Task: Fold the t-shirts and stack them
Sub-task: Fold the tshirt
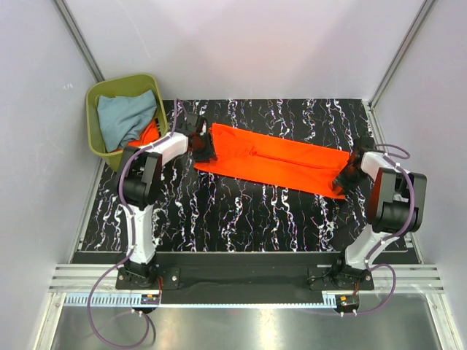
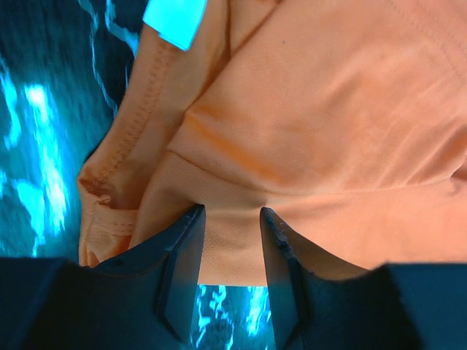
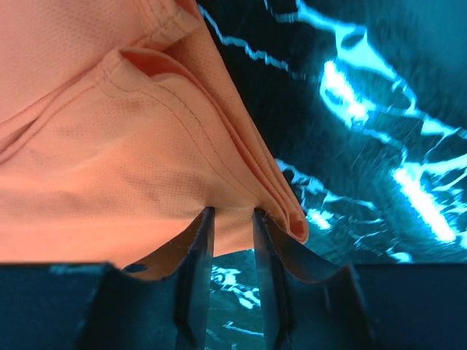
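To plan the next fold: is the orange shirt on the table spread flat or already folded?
Folded lengthwise: the shirt lies as a long narrow strip, and the right wrist view shows several layered edges.

Black marble-look tabletop (image 1: pixel 241 219) w/ white veins, plain pale walls (image 1: pixel 248 44), alu frame posts (image 1: pixel 79 36), even light

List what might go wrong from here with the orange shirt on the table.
1. The left gripper and right gripper each have only the very edge of the orange t-shirt between their fingers; a lift may slip or catch just some layers.
2. At the right end the folded layers fan apart, so the fold could open.
3. The left end lies near the olive-green bin; a swing might bump it.
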`<state>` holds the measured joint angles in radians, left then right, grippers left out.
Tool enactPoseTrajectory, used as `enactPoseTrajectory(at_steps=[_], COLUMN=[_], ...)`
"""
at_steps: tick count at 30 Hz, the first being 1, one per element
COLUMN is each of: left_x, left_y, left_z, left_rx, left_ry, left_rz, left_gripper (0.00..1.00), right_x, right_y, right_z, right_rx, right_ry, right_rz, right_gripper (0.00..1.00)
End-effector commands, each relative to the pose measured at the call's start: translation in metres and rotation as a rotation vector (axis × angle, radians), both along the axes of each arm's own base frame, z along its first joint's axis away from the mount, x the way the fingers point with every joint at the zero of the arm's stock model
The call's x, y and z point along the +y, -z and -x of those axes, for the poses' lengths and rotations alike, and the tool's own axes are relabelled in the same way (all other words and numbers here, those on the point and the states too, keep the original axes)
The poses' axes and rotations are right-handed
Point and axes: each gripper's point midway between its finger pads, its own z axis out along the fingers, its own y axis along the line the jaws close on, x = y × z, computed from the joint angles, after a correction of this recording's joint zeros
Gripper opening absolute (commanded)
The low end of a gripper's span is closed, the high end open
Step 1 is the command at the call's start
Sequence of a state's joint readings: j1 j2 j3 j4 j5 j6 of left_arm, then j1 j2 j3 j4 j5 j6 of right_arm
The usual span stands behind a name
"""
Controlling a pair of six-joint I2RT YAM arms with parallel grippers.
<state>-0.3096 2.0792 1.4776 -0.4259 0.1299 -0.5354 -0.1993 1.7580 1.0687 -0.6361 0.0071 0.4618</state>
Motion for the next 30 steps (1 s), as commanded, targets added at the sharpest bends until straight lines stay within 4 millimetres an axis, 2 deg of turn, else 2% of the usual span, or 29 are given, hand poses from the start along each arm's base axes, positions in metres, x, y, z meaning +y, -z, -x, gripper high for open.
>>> enactPoseTrajectory(at_steps=[1, 2, 3, 4, 5, 6, 7, 8, 9, 10, 11, 12, 13, 14, 15, 16, 17, 18, 20, 22, 23, 24, 25, 26, 27, 28, 30], left_x=[0.001, -0.002, -0.008, -0.012, -0.014, -0.016, -0.020, -0.021, -0.022, -0.023, -0.023, -0.026, -0.028, -0.031, -0.032, -0.034, -0.037, -0.038, -0.042, -0.042, -0.040, -0.039, -0.039, -0.035, -0.035, -0.033, -0.028], left_y=[0.004, 0.006, -0.003, 0.005, 0.005, -0.006, 0.001, -0.011, -0.012, -0.003, -0.014, -0.016, -0.005, -0.018, -0.011, -0.012, -0.020, -0.017, -0.023, -0.019, -0.024, -0.017, -0.018, -0.029, -0.024, -0.029, -0.045], left_z=[-0.026, -0.030, -0.043, -0.045, -0.050, -0.063, -0.066, -0.082, -0.088, -0.093, -0.108, -0.115, -0.119, -0.132, -0.137, -0.142, -0.150, -0.156, -0.166, -0.173, -0.180, -0.183, -0.187, -0.197, -0.200, -0.204, -0.213], left_rx=[-0.022, -0.023, -0.055, -0.041, -0.044, -0.075, -0.057, -0.094, -0.098, -0.086, -0.120, -0.133, -0.120, -0.157, -0.158, -0.170, -0.200, -0.216, -0.266, -0.289, -0.320, -0.320, -0.335, -0.368, -0.367, -0.384, -0.443], left_ry=[-0.001, 0.007, 0.021, 0.040, 0.046, 0.047, 0.049, 0.043, 0.042, 0.031, 0.018, 0.014, 0.009, 0.013, 0.010, 0.008, 0.012, 0.015, 0.022, 0.028, 0.030, 0.030, 0.038, 0.033, 0.038, 0.043, 0.047], left_rz=[0.037, 0.045, 0.061, 0.072, 0.084, 0.103, 0.131, 0.149, 0.165, 0.177, 0.192, 0.203, 0.213, 0.231, 0.237, 0.246, 0.256, 0.268, 0.287, 0.306, 0.315, 0.316, 0.315, 0.328, 0.341, 0.343, 0.322], left_gripper=[0.42, 0.42, 0.42, 0.42, 0.42, 0.42, 0.43, 0.43, 0.43, 0.43, 0.43, 0.43, 0.42, 0.42, 0.42, 0.42, 0.42, 0.42, 0.42, 0.42, 0.42, 0.42, 0.42, 0.42, 0.42, 0.43, 0.44], right_x=[0.025, 0.030, 0.032, 0.035, 0.047, 0.053, 0.066, 0.074, 0.080, 0.093, 0.098, 0.103, 0.111, 0.125, 0.135, 0.147, 0.156, 0.174, 0.196, 0.228, 0.243, 0.266, 0.278, 0.294, 0.308, 0.324, 0.349], right_y=[0.018, 0.022, 0.020, 0.020, 0.022, 0.019, 0.018, 0.019, 0.017, 0.018, 0.018, 0.014, 0.013, 0.015, 0.013, 0.012, 0.011, 0.007, 0.004, 0.005, 0.001, 0.003, 0.002, -0.001, -0.002, -0.004, -0.011], right_z=[0.027, 0.036, 0.037, 0.040, 0.049, 0.047, 0.050, 0.057, 0.059, 0.068, 0.072, 0.075, 0.080, 0.091, 0.095, 0.102, 0.100, 0.106, 0.109, 0.127, 0.125, 0.146, 0.153, 0.155, 0.164, 0.182, 0.191], right_rx=[0.068, 0.084, 0.068, 0.068, 0.078, 0.048, 0.047, 0.063, 0.057, 0.079, 0.081, 0.070, 0.080, 0.098, 0.095, 0.107, 0.079, 0.075, 0.077, 0.122, 0.114, 0.156, 0.163, 0.159, 0.167, 0.184, 0.176], right_ry=[0.089, 0.096, 0.103, 0.112, 0.114, 0.115, 0.111, 0.095, 0.078, 0.055, 0.046, 0.036, 0.039, 0.003, -0.029, -0.052, -0.090, -0.154, -0.136, -0.205, -0.246, -0.327, -0.368, -0.410, -0.456, -0.537, -0.638], right_rz=[-0.133, -0.151, -0.158, -0.173, -0.231, -0.264, -0.311, -0.327, -0.333, -0.352, -0.359, -0.362, -0.375, -0.376, -0.377, -0.397, -0.399, -0.386, -0.419, -0.445, -0.454, -0.449, -0.449, -0.456, -0.462, -0.462, -0.478], right_gripper=[0.36, 0.37, 0.37, 0.38, 0.38, 0.38, 0.39, 0.40, 0.40, 0.41, 0.41, 0.41, 0.41, 0.41, 0.41, 0.41, 0.42, 0.42, 0.42, 0.42, 0.42, 0.43, 0.43, 0.43, 0.43, 0.44, 0.46])
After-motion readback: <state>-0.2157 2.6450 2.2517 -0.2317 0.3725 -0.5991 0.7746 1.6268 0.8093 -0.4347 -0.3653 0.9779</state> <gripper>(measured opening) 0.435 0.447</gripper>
